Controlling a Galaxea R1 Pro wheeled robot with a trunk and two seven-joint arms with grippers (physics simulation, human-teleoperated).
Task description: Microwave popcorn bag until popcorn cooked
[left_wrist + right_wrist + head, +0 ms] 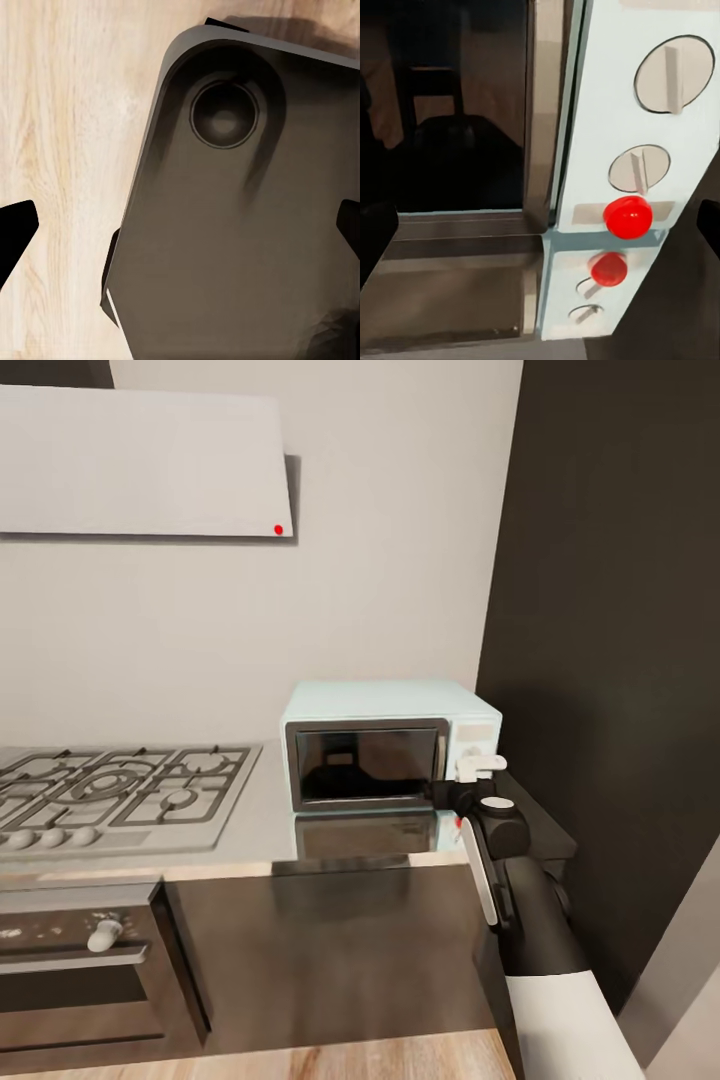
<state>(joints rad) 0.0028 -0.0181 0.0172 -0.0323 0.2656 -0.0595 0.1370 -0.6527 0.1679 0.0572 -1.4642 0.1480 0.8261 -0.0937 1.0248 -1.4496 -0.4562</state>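
The mint-blue microwave [390,745] stands on the glossy grey countertop [268,822] at its right end, its dark glass door shut. My right gripper [462,785] hovers just in front of the control panel, open. Through the right wrist view I see my right gripper [540,232] facing two round knobs and a red button [628,217], with the door edge beside them. The dark fingertips [375,244] sit far apart at the frame's sides. My left gripper [180,232] hangs open above the robot's dark base [225,225] and the wood floor. The popcorn bag is out of view.
A grated gas hob [120,790] lies left of the microwave, with a black built-in oven [80,960] below it and a pale hood [140,460] above. A tall dark panel [620,660] stands directly right of the microwave.
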